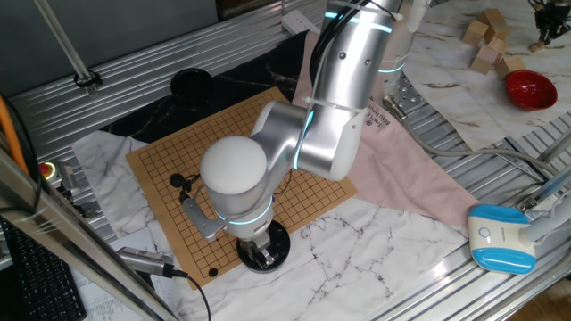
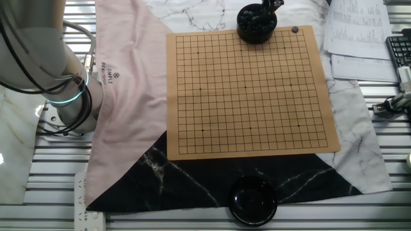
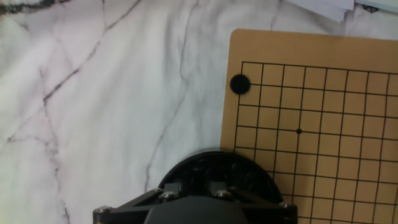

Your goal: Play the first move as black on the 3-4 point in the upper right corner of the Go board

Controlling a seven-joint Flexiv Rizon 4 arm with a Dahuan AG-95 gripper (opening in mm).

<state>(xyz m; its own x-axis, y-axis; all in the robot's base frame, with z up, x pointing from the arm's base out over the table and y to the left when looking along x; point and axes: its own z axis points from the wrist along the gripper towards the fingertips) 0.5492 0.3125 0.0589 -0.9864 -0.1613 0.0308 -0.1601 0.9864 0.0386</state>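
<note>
Tan board (image 2: 250,96), thin black grid; black stone (image 3: 240,84); white marbled cloth (image 3: 112,93)

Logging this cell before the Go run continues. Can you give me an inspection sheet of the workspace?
Surface: marble-pattern sheet and pink cloth on a metal-slat table.
Job's things: board flat; one black stone on its corner edge; bowl of black stones at the board's edge.
Clutter: empty black bowl, papers.
Grippers: gripper above the stone bowl; jaws hidden.
Cables: thin black cable over the board.
Surroundings: red bowl, wooden blocks.
</note>
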